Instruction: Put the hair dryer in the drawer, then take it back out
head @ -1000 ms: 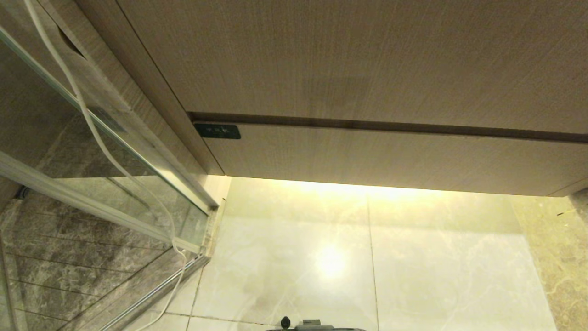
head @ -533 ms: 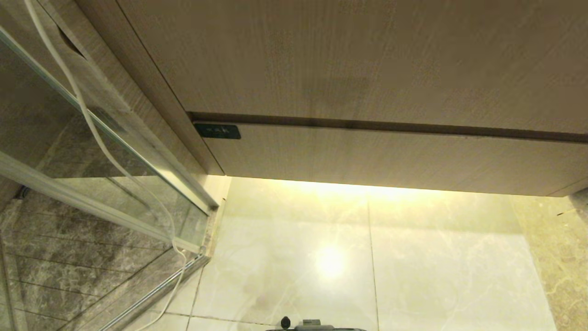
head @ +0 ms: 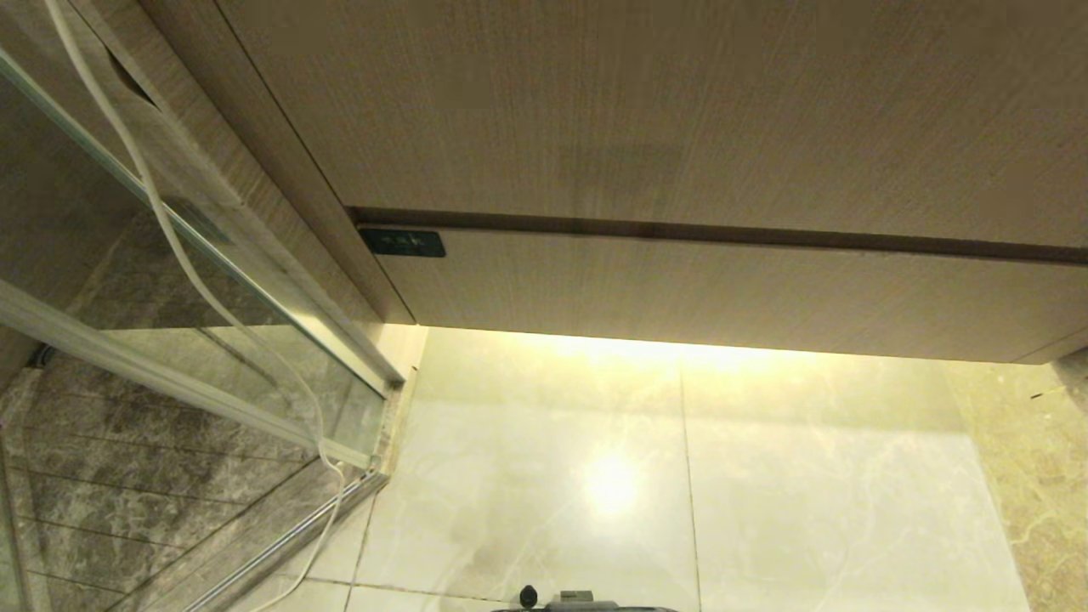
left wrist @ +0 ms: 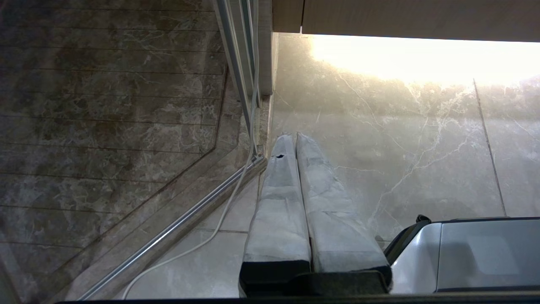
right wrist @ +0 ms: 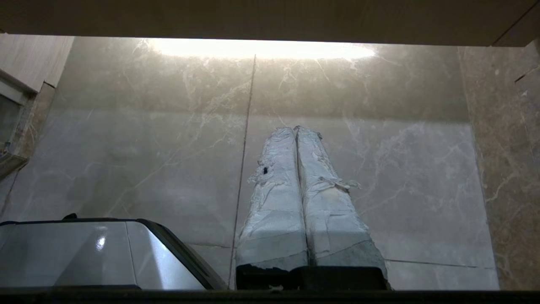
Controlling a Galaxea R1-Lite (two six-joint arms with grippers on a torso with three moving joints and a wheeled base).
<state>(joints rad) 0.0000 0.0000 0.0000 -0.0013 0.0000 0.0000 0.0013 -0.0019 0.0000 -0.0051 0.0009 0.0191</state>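
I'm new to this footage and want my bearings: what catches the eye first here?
A bright glow on the pale marble floor, right under the shut wood-grain drawer with its small black label. On the robot's left, a white cord trails down along a glass door. Both grippers, left gripper and right gripper, hang shut above the floor, empty.

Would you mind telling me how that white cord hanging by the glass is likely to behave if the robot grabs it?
The cord is probably floppy: it hangs in loose curves. Thin and smooth-looking, it may slip between the fingers. It trails along the glass frame, so pulling could snag.
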